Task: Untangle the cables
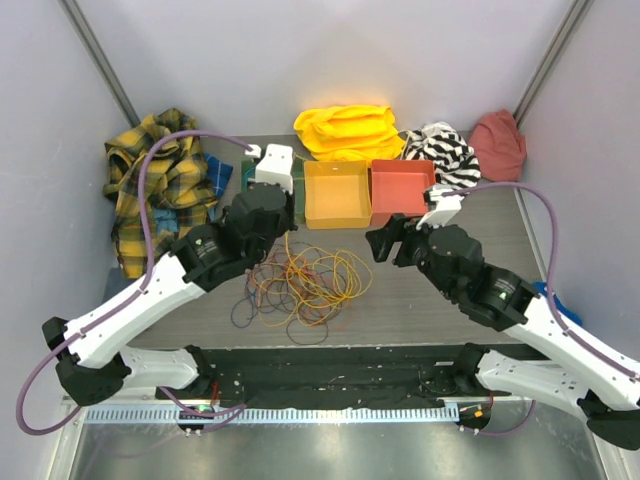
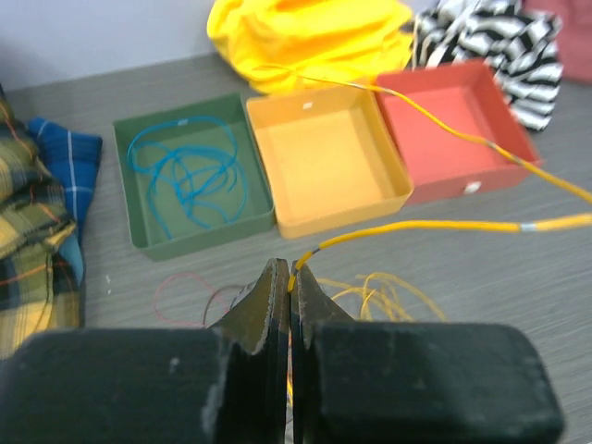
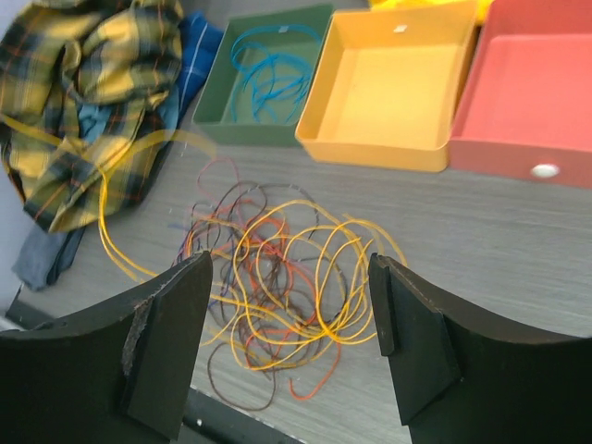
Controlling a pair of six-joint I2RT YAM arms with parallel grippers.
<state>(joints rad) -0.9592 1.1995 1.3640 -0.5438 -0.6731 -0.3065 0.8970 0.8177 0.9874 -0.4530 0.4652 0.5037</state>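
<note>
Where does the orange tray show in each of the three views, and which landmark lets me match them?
Top external: the orange tray is at upper centre, on the far side of the table.
Left wrist: it is in the middle, slightly above centre.
Right wrist: it is at top centre.
Shared landmark: the red tray sits directly to its right in every view.
</note>
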